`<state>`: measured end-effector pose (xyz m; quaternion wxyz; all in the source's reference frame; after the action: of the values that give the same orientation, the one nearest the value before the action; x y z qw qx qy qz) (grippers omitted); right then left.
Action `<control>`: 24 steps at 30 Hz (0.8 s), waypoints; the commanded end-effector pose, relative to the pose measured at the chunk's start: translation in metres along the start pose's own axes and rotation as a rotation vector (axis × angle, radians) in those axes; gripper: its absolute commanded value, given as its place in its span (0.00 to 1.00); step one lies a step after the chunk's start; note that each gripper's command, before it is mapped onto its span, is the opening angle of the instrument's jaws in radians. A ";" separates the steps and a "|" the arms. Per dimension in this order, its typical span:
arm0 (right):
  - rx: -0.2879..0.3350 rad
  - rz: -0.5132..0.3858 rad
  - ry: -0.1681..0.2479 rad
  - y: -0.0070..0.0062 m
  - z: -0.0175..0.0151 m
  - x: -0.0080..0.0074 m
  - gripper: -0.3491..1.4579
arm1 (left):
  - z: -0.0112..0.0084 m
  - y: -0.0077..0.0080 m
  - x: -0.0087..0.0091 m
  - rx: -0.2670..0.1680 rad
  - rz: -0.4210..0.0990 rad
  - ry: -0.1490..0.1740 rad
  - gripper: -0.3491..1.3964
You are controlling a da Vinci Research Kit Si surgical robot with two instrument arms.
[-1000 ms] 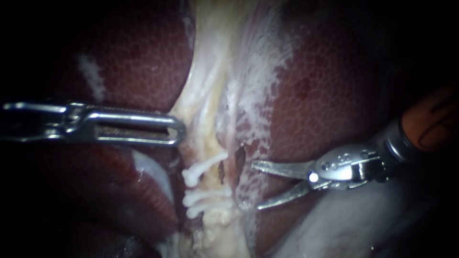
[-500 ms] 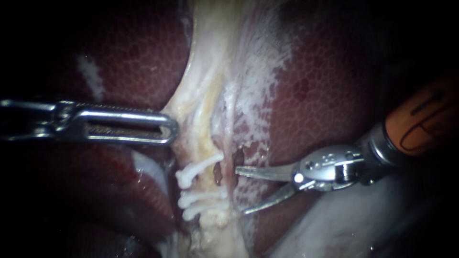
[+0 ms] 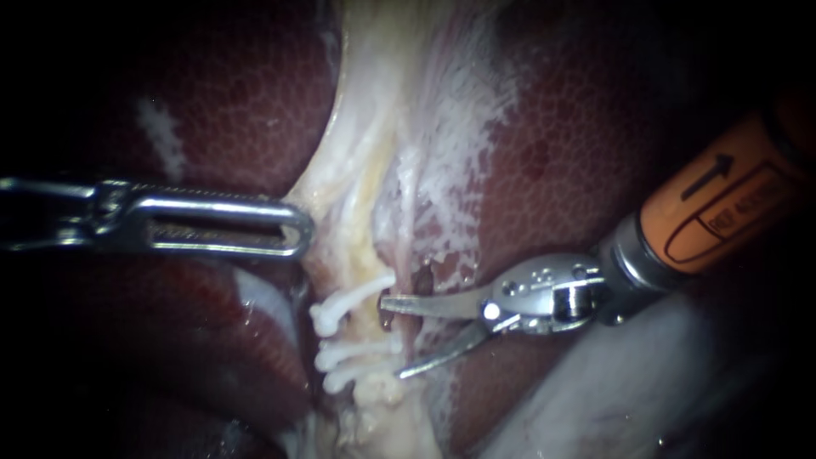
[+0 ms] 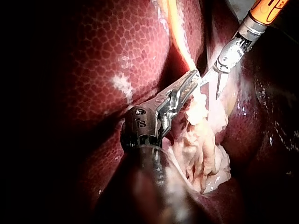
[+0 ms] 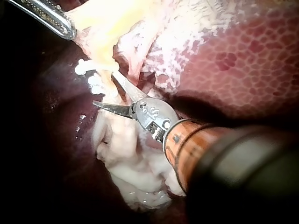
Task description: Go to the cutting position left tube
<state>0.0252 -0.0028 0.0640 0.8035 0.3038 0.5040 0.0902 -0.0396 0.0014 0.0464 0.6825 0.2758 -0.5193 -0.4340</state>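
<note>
- Endoscope: L instr. (image 3: 297, 229) is coming in from the left. Its jaws are lying closed together and gripping the edge of the pale tissue band (image 3: 340, 183), holding it taut across the liver (image 3: 578, 144).
- R instr. (image 3: 392, 337) is reaching in from the right w/ blades standing wide apart and gripping nothing. Its upper tip is sitting at the right edge of the clipped tube (image 3: 372, 327), just below the top clip (image 3: 344, 308). Its lower tip is sitting by the right ends of the lower clips (image 3: 357, 355).
- The tube is lying in the cleft btw the liver lobes; can't tell if it's inside the blades.
- L wrist: L instr. (image 4: 190, 83) is pinching the pale band. R instr. (image 4: 211, 89) is hovering just ahead of it, blades apart.
- R wrist: R instr. (image 5: 103, 88) is gaping toward the clips (image 5: 88, 74), upper blade lying against tissue beside them. L instr. (image 5: 51, 18) is showing beyond, tip on yellowish tissue.
</note>
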 end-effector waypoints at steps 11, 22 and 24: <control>0.009 -0.001 -0.002 0.0003 0.0012 0.0003 0.70 | 0.0000 -0.0001 0.0000 0.000 0.000 0.000 0.00; 0.068 -0.011 0.002 -0.0001 0.0020 0.0007 0.60 | 0.0000 0.0000 0.0000 0.000 0.000 0.000 0.00; 0.071 -0.013 0.002 0.0000 0.0023 0.0009 0.59 | 0.0000 0.0000 0.0000 0.000 0.000 0.000 0.00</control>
<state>0.0278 -0.0033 0.0640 0.7916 0.3297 0.5103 0.0660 -0.0396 0.0014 0.0464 0.6825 0.2756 -0.5194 -0.4341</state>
